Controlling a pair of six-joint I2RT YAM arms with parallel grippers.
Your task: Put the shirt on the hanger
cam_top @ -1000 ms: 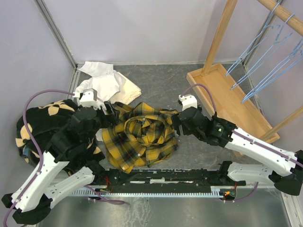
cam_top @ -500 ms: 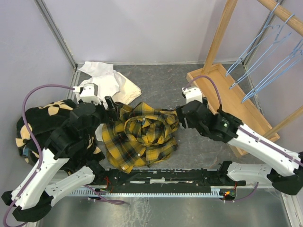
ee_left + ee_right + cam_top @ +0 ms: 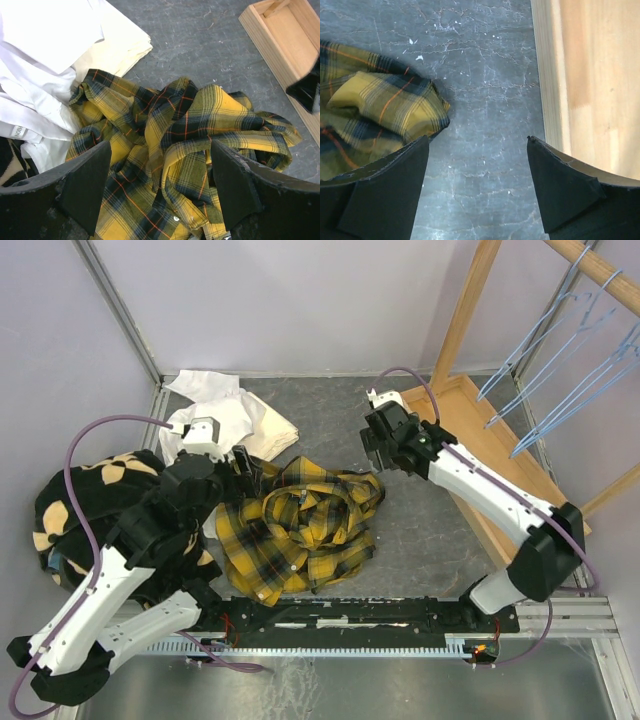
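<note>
Grey tabletop (image 3: 330, 425) bears one shirt (image 3: 300, 530); left end effector (image 3: 157, 150), right end effector (image 3: 477, 142) gape wide

Crumpled shirt (image 3: 300, 530) — on grey table (image 3: 420, 540)

I see the shirt (image 3: 300, 530) in yellow-and-black plaid with thin orange lines, the fleece (image 3: 70, 510) black with tan patches, the garment (image 3: 215, 415) white, the hangers (image 3: 527, 345) light blue, and the worktop (image 3: 330, 425) mottled grey.

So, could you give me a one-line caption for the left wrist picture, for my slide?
Open left hand over the crumpled plaid shirt, white garment at left, wooden rack base at upper right.
</note>
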